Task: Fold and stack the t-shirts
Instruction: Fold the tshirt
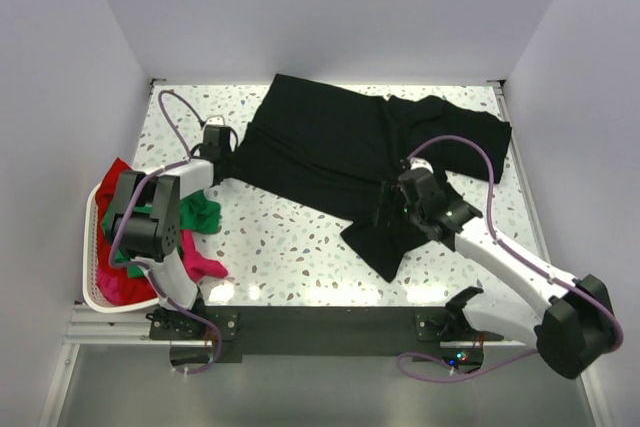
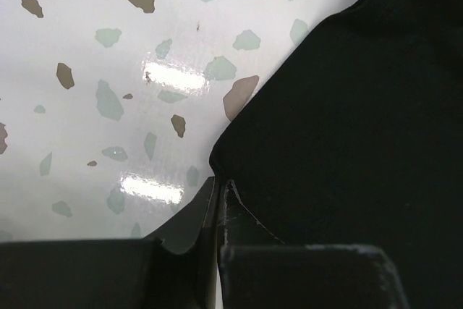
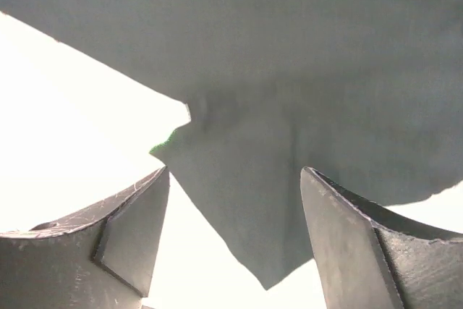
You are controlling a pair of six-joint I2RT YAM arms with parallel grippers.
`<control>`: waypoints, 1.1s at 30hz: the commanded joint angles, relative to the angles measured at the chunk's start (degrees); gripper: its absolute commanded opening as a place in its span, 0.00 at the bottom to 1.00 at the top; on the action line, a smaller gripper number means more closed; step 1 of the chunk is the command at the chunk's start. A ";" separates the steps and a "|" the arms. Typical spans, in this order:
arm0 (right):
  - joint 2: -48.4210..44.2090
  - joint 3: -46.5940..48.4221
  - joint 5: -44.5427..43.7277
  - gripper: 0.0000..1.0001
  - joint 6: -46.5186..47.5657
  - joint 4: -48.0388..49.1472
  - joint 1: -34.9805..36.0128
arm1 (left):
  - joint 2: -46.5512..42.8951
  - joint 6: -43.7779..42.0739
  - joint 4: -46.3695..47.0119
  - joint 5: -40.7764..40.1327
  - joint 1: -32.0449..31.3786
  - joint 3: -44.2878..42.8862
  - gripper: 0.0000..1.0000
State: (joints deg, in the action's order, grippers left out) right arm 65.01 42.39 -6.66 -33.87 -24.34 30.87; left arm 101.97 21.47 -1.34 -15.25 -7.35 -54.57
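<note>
Black shirt point(image 1: 330, 147) lies spread across the far middle of the counter point(image 1: 280, 247). It is mostly flat, with some folds on its right side and a pointed flap reaching toward the near edge.

Left claw point(image 1: 228, 155) is down at the shirt's left edge. On the left wrist view I see both fingers pressed together with the cloth edge running in between them, so I read it as closed and pinching the black shirt. Speckled counter shows to the left of that edge.

Right claw point(image 1: 388, 205) sits over the near right part of the same shirt, just above the pointed flap. On the right wrist view its jaws stand apart, one finger point(image 3: 137, 215) on each side, with the hanging point of cloth in the gap ahead of them. I cannot see either finger touching the cloth, so I note it as open and holding nothing.

Basket point(image 1: 88, 247) sits at the near left edge of the counter beside the left arm. Red shirt point(image 1: 118, 172) bulges at its far end. Green shirt point(image 1: 205, 212) and magenta shirt point(image 1: 205, 267) spill over its right rim onto the counter, green farther and magenta nearer. All three are bunched and well apart from the black shirt.
</note>
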 commanded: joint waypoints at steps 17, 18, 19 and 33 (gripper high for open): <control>-0.33 -8.82 -11.18 0.58 -32.31 -19.78 26.52 | -4.68 -1.96 4.68 0.57 0.50 0.43 0.00; 0.54 -8.38 -12.49 0.57 -33.01 -19.87 26.87 | -4.77 -1.96 4.60 0.57 0.50 0.43 0.00; 1.42 -8.29 -13.20 0.57 -33.37 -20.22 27.31 | -4.77 -1.96 4.60 0.57 0.41 0.43 0.00; -2.87 -14.26 -16.55 0.46 -36.88 -15.48 27.31 | -6.00 -2.05 4.51 0.39 0.50 1.04 0.00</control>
State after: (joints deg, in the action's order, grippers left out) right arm 63.16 29.41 -20.12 -68.12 -42.11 57.84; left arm 98.56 20.38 0.80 -14.72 -7.33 -53.95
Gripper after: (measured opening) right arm 0.471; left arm 0.025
